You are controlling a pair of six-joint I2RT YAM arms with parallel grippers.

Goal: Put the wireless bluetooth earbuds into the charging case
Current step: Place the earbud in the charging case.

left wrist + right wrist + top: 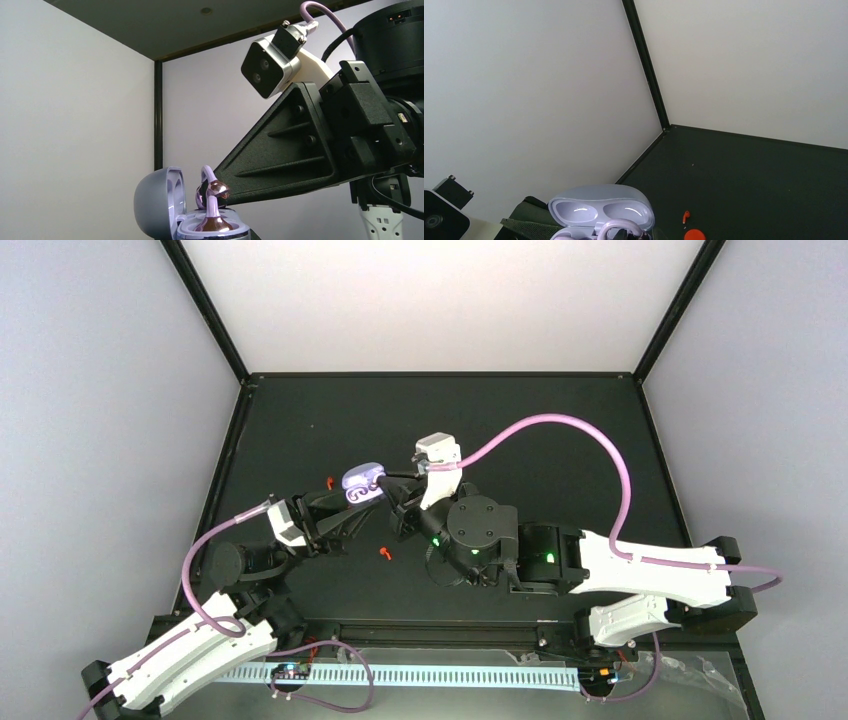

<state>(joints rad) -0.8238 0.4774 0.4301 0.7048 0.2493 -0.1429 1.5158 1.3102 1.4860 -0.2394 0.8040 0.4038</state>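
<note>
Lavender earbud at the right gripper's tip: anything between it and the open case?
Nothing visible. The pale lavender hook-shaped earbud, pinched in the right gripper, is directly over the base of the open lavender pebble-shaped charging case; its lid is swung back, clear.

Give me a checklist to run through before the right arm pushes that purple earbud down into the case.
1. Open charging case: ok, swung wide.
2. Case steadied by left hand: ok, it sits at that hand's tip in the top view.
3. Grip of right hand on lavender earbud: ok, it looks pinched at the fingertip.
4. Earbud lined up with its well: cannot tell, the well is hidden beneath it.
5. Earbud seated: not ok, it stands upright above the case.
6. Loose red-orange earbuds dealt with: not ok, two lie on the table.
</note>
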